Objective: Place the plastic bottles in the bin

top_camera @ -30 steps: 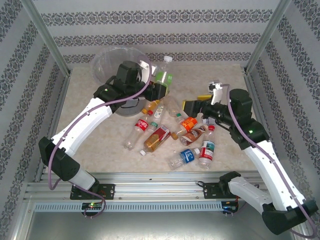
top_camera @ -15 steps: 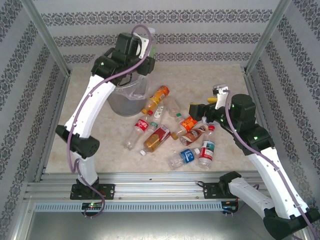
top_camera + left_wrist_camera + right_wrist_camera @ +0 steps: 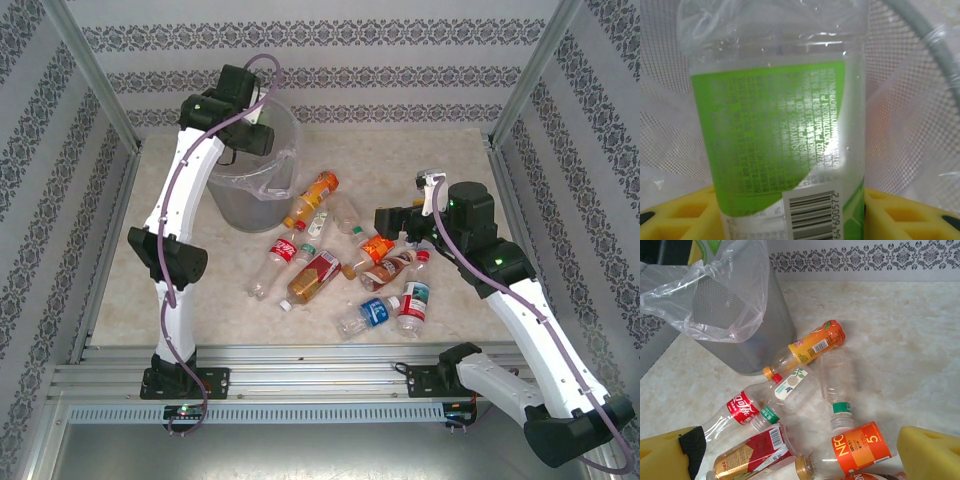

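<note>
L gripper at mouth of bin, pads pinching green-label bottle, R gripper right of bin, jaws spread wide, approx. ten plastic bottles lying loose beside bin

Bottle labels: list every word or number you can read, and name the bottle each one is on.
"NFC" and "5": nearest orange-label bottle, right wrist view.
"64 600572", under a barcode cut off by the picture edge: green-label bottle.
White script on the red-label bottle: cannot be made out.
Fine print on every label: too small or blurred.
</note>
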{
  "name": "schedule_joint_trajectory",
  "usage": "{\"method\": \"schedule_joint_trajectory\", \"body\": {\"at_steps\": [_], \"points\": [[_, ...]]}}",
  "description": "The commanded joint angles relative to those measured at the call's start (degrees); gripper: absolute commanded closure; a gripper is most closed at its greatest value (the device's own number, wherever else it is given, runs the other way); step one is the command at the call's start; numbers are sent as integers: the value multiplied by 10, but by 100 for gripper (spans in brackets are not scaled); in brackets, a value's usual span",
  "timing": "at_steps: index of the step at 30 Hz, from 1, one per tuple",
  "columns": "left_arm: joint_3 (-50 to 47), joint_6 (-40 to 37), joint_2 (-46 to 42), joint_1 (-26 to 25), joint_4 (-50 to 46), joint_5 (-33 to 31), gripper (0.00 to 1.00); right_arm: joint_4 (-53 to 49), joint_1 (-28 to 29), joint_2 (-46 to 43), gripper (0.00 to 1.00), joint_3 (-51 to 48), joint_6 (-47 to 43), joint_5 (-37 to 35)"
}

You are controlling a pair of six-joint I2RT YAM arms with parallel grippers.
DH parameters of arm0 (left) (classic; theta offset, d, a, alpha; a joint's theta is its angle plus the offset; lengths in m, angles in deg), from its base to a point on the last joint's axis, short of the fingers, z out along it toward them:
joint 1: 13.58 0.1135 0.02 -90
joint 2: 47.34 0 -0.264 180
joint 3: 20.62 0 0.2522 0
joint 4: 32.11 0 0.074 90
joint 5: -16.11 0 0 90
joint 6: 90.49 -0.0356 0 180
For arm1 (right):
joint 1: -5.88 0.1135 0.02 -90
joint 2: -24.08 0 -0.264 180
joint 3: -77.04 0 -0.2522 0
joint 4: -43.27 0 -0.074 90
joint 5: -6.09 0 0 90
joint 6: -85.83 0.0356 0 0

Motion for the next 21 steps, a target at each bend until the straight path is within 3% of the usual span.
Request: {"method": "schedule_joint_trajectory", "body": {"at_steps": [1,7,21], "points": [[-9,-9,8,2,-27,29,41,2,9,4,2,4,-5,-14],[-11,3,18,1,-29,64,34,3,9,7,2,0,-1,-19],[-25,45,-16,2,-29,75,20,1,4,21,2,-7,19,-45]]}}
